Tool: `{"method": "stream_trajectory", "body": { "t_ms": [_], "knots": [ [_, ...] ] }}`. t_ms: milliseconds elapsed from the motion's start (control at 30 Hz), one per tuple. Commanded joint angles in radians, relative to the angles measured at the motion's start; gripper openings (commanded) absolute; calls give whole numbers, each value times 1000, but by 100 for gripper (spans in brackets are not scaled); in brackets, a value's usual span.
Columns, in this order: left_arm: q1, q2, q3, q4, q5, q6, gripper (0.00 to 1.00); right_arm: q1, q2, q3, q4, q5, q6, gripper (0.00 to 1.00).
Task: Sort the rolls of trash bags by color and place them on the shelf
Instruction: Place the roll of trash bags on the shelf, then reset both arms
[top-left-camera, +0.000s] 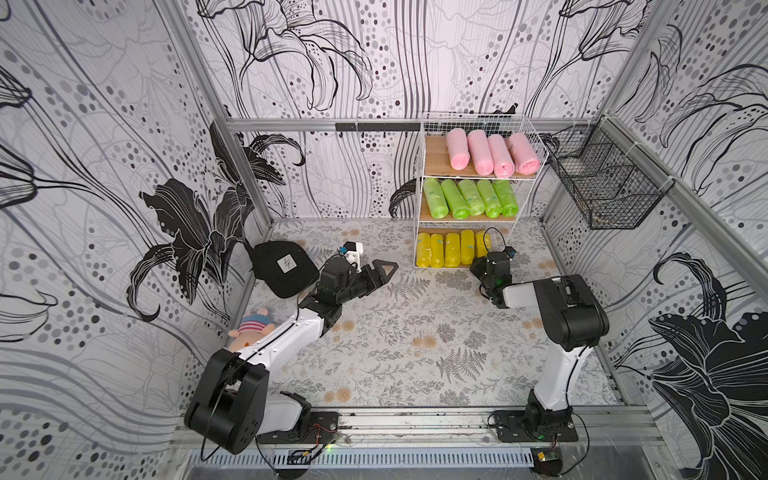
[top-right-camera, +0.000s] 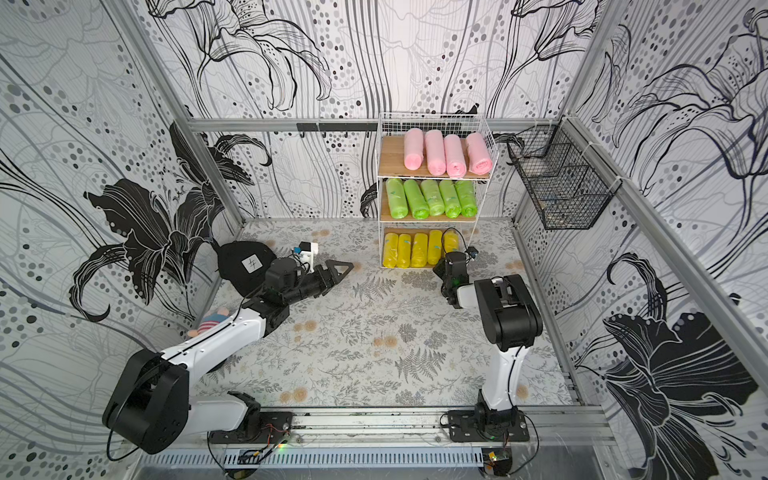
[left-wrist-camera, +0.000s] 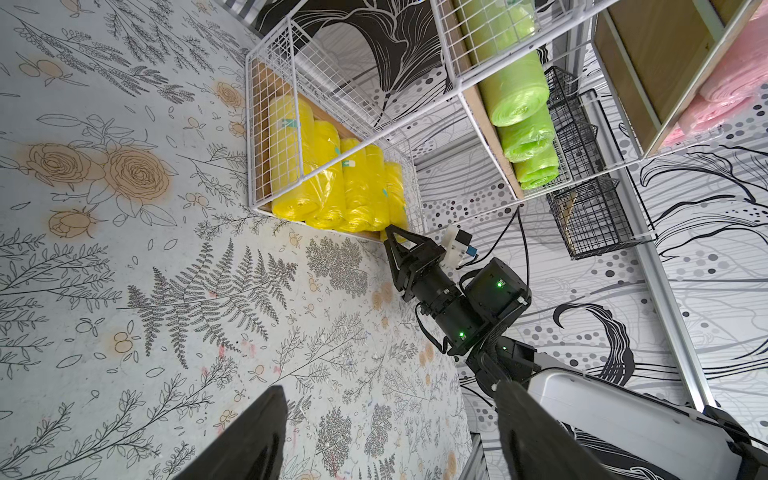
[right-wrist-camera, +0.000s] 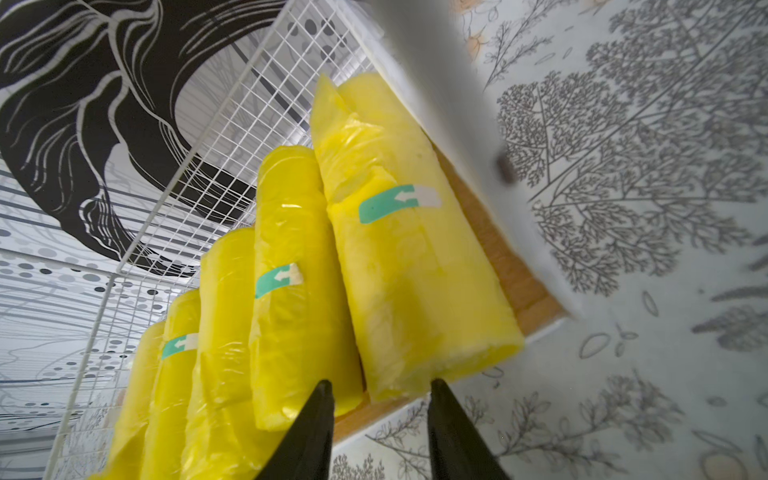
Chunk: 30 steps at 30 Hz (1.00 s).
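Observation:
The shelf stands at the back of the floral table. Several pink rolls lie on its top board, several light green rolls on the middle one, and several yellow rolls on the bottom one. My right gripper is at the front of the bottom tier. Its jaws stand a narrow gap apart with nothing between them, just off the end of the rightmost yellow roll. My left gripper hovers open and empty over the table, left of the shelf.
A black cap lies by the left wall, with a striped plush doll nearer the front beside the left arm. A black wire basket hangs on the right wall. The arms' base rail runs along the front edge.

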Motion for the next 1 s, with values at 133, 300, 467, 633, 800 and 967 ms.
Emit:
{"method": "stream_trajectory", "body": {
  "t_ms": [133, 300, 467, 633, 800, 967],
  "knots": [
    [9, -42, -11, -80, -76, 101, 82, -4, -98, -61, -67, 4, -70, 53],
    [13, -87, 14, -217, -235, 247, 82, 16, -317, -121, -211, 24, -219, 61],
    [15, -166, 13, -303, -505, 407, 83, 28, -567, -158, -423, 44, -431, 69],
    [20, -228, -28, -280, -766, 549, 95, 31, -780, -179, -650, 145, -571, 77],
    [76, -243, -94, -163, -955, 658, 99, 29, -937, -260, -735, 370, -629, 84],
    [211, -178, -192, 78, -961, 789, 99, 28, -980, -336, -718, 504, -666, 90]
  ]
}}
